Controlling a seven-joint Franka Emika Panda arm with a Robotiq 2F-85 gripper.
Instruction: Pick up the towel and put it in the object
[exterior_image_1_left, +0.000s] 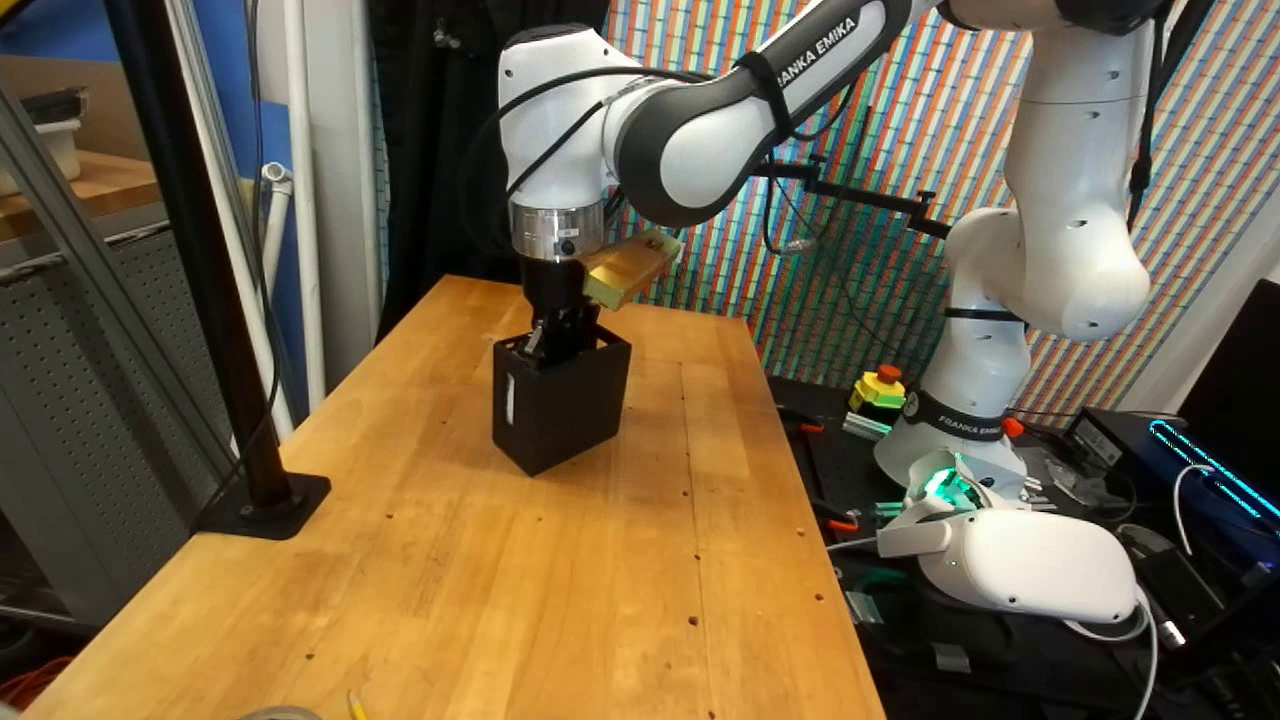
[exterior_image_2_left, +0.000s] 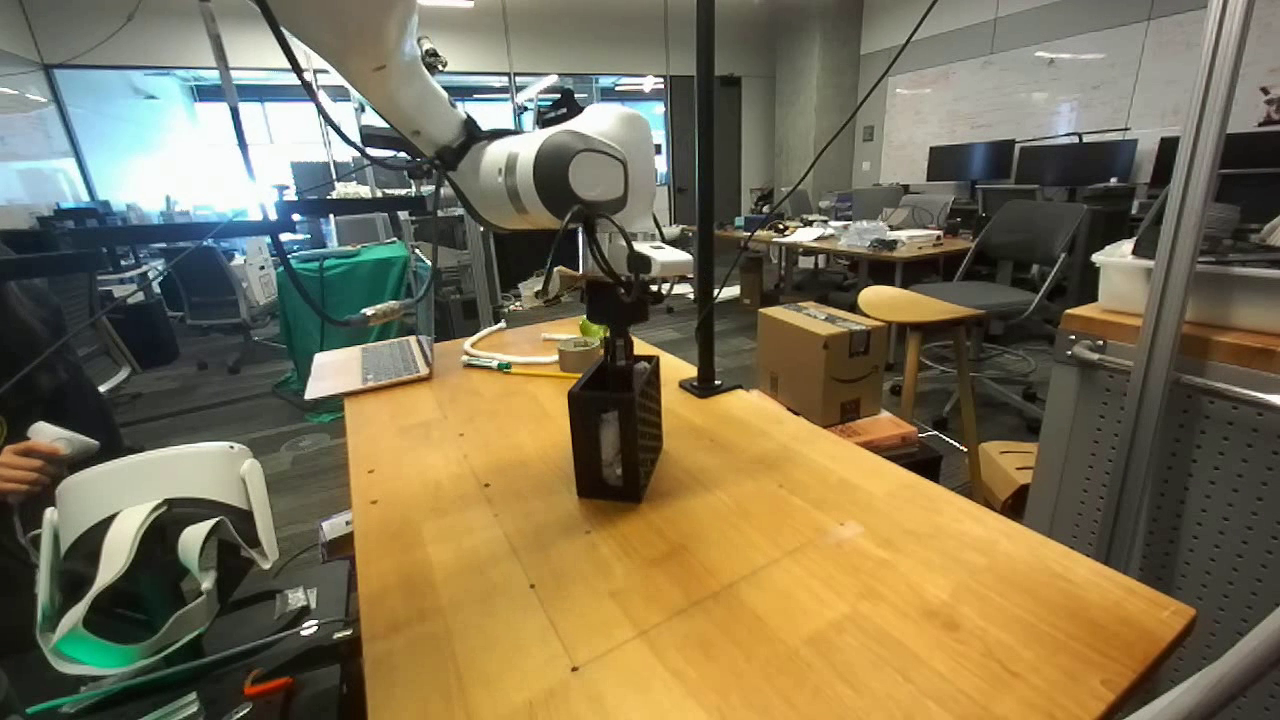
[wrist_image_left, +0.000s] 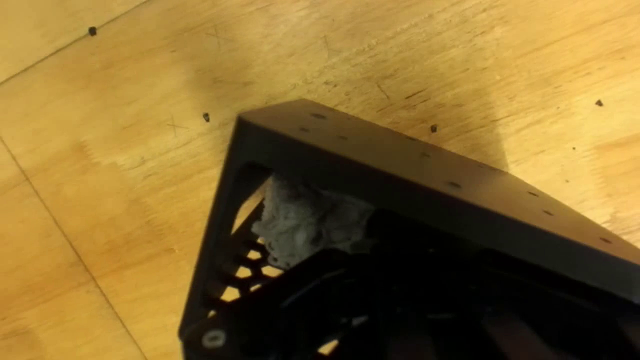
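Clenched hand sits partly inside the black box with the white towel, grip on it unclear.

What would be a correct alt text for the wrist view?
A crumpled whitish towel is inside an open black box on a wooden table. The dark tool reaches into the box; shadow hides whether it grips the towel.
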